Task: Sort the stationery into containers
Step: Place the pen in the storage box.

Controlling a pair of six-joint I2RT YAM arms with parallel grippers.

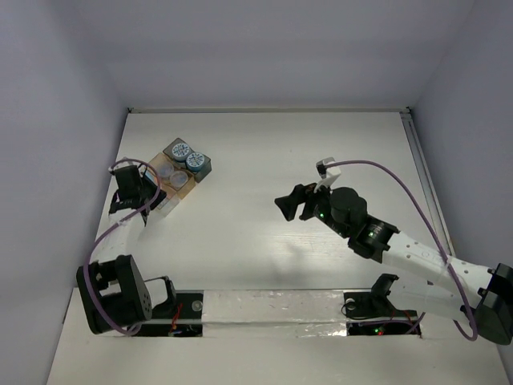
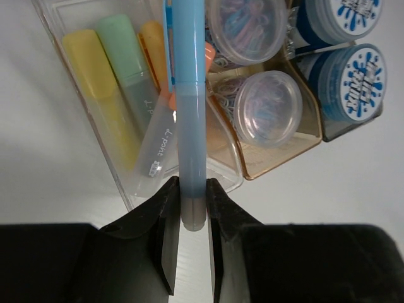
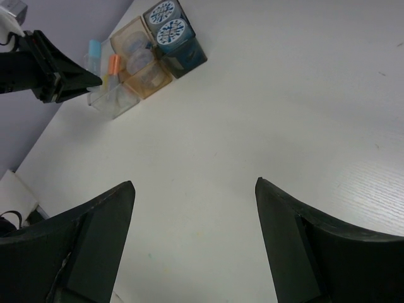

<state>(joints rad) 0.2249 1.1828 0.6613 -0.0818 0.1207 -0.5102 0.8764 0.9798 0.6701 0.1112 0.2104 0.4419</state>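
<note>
left claw (image 2: 191, 211) clamped on blue pen (image 2: 189, 95), pen above clear tray (image 2: 128, 197) with yellow, green and orange pens (image 2: 120, 69) inside; cups (image 2: 265, 107) in tan tray (image 2: 278, 163) beside it. right claw (image 3: 194, 183) wide open over table (image 3: 284, 95), well apart from trays

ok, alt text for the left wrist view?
The left gripper is shut on a light blue pen that reaches over a clear plastic tray of yellow, green and orange pens. Beside it, a tan tray holds two translucent cups and a dark grey box holds two blue-patterned tubs.
</note>
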